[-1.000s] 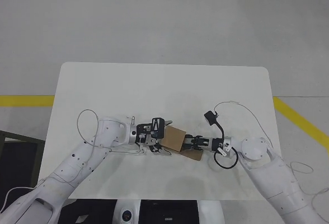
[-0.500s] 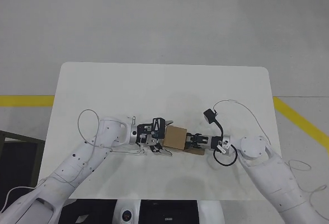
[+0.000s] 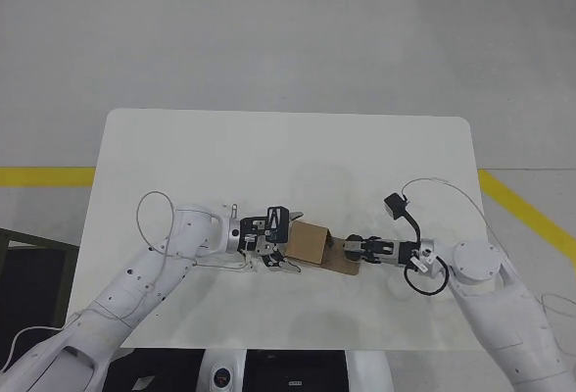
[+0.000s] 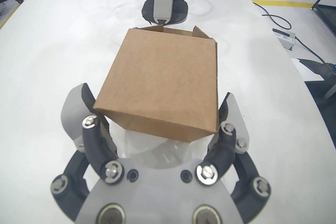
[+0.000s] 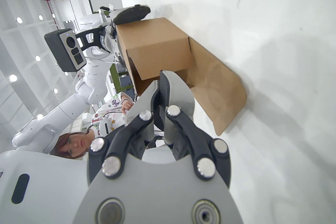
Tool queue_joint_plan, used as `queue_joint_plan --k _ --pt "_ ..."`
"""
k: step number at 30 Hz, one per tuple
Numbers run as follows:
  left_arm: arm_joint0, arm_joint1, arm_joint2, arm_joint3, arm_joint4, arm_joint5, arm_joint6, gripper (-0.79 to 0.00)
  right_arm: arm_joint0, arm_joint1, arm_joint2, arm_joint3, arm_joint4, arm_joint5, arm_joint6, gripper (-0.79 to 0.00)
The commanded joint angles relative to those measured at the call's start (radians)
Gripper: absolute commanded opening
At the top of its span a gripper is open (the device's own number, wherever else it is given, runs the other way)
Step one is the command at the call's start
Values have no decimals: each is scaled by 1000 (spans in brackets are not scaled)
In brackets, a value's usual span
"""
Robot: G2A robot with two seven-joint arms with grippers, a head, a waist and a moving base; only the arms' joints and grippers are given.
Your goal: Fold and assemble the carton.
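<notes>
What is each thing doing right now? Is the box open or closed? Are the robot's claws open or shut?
Carton: lying on its side on the table, with one end open.
Flap: unfolded, lying out flat on the table at the open end.
Left gripper: shut on the carton's closed end.
Right gripper: shut, holding nothing, tips just in front of the open end.

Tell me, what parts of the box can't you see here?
- Inside of the carton: in the left wrist view its own top panel covers it; in the right wrist view the right gripper partly blocks the opening.
- Whether that gripper touches the flap: left wrist view, the carton's far edge hides the flap.
</notes>
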Motion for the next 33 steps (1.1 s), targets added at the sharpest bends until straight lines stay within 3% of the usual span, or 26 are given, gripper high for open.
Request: queue_joint_plan --k 1,8,15,33 --pt "1 0 -1 0 1 0 1 0 -24 4 9 -20 -2 7 8 -785" --pt "3 -1 0 0 1 -2 2 0 -79 3 -11 -65 9 19 -39 -785" --pt "0 -2 -2 1 3 -3 3 0 -61 -8 -55 -43 -4 10 -133 -785" --pt "7 -1 -8 -1 5 -17 0 0 15 -27 -130 3 13 -33 -134 -785"
